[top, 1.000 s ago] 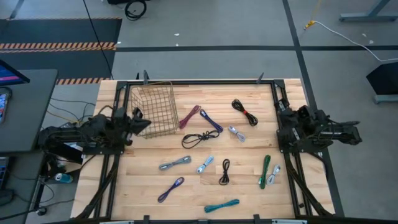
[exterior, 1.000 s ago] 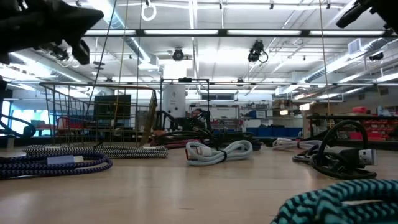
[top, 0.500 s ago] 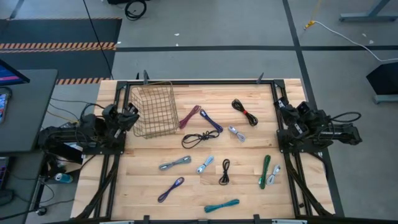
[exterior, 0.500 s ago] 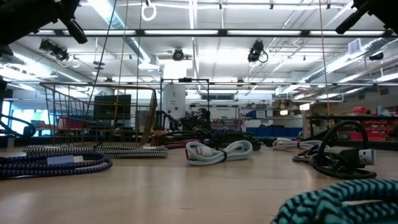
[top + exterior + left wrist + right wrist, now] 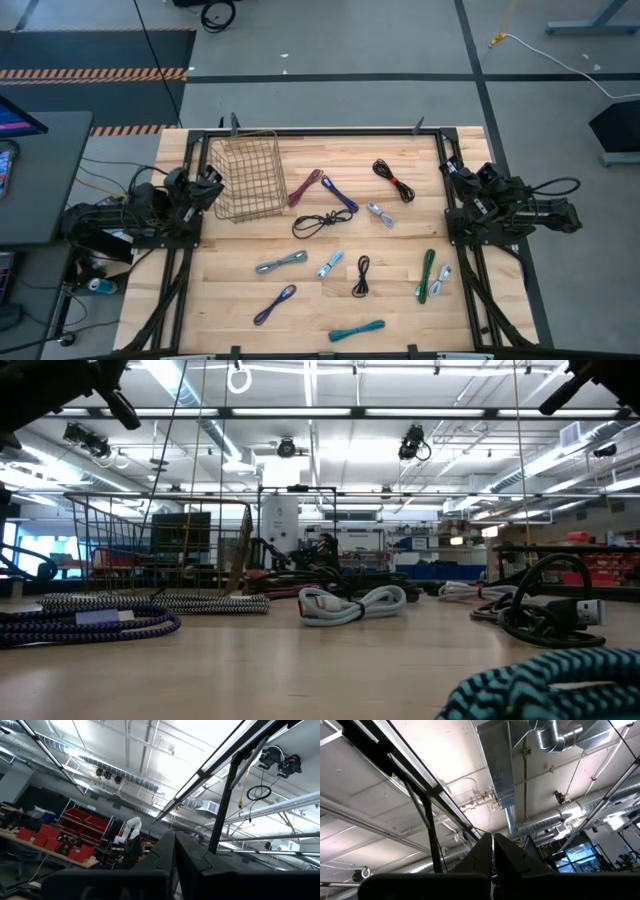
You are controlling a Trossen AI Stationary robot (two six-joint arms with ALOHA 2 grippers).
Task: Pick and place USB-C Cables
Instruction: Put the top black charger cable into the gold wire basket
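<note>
About a dozen USB-C cables lie bundled on the wooden table: maroon (image 5: 306, 187), blue-purple (image 5: 338, 194), black with red (image 5: 394, 180), black (image 5: 322, 222), silver (image 5: 380, 214), grey (image 5: 281, 263), green (image 5: 428, 275), purple (image 5: 274, 304) and teal (image 5: 357, 329) among them. My left gripper (image 5: 208, 185) is folded back at the table's left edge beside the wire basket (image 5: 245, 178), shut and empty, pointing up (image 5: 174, 855). My right gripper (image 5: 455, 178) is folded back at the right edge, also shut and empty, pointing up (image 5: 493, 850).
The wire basket stands at the table's far left, open top up. Black frame rails run along the table's left and right sides under each arm. In the low view the teal cable (image 5: 540, 680) lies nearest, with a blue-purple cable (image 5: 90, 625) at left.
My left gripper has drawn back from the basket toward the table's left edge, tipping upward and rising out of the low view's upper left. It stayed shut. The cables and basket have not moved.
</note>
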